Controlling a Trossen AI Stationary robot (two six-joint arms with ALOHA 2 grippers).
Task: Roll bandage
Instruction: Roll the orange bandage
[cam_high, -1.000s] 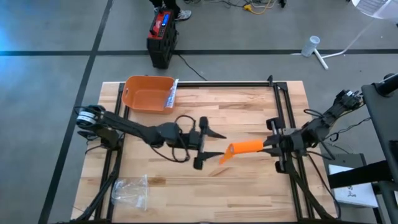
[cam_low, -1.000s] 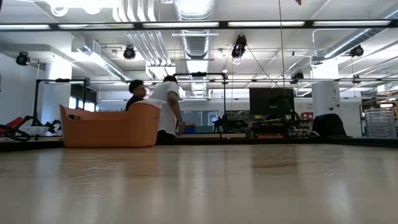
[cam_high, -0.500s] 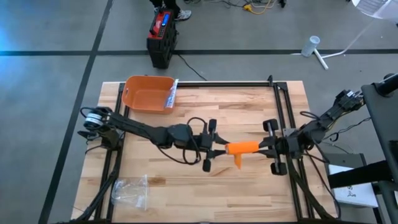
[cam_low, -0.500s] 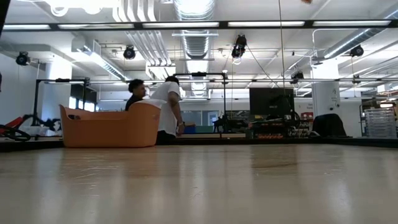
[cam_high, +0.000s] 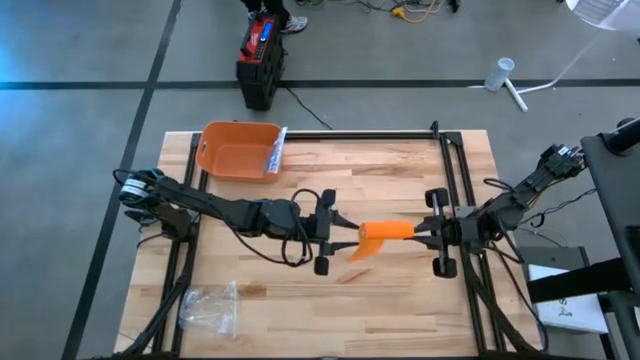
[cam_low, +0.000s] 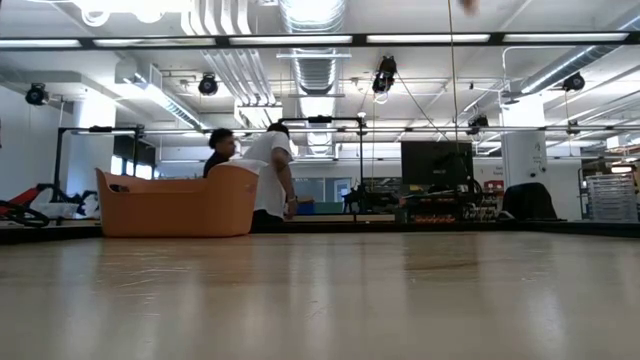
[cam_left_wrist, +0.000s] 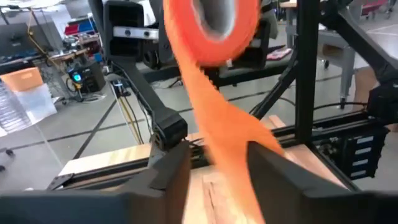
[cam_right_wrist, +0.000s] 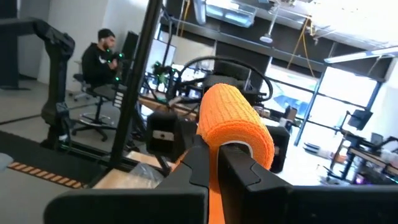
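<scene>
Above the middle of the slatted pale-wood desk (cam_high: 400, 290), the orange bandage (cam_high: 385, 231) hangs between both arms. Right tool (cam_high: 428, 232): fingers closed tight on one end of the cylindrical roll; weave looks crinkled and elastic in the right wrist view. Left tool (cam_high: 345, 238): fingers part open, loose flat tail of the bandage running between them, contact not clear. Tail droops as a soft ribbon toward the desk. Far left: orange plastic tub (cam_high: 236, 150) with rounded corners, packet at its rim. Near left: crumpled clear plastic bag (cam_high: 210, 307).
</scene>
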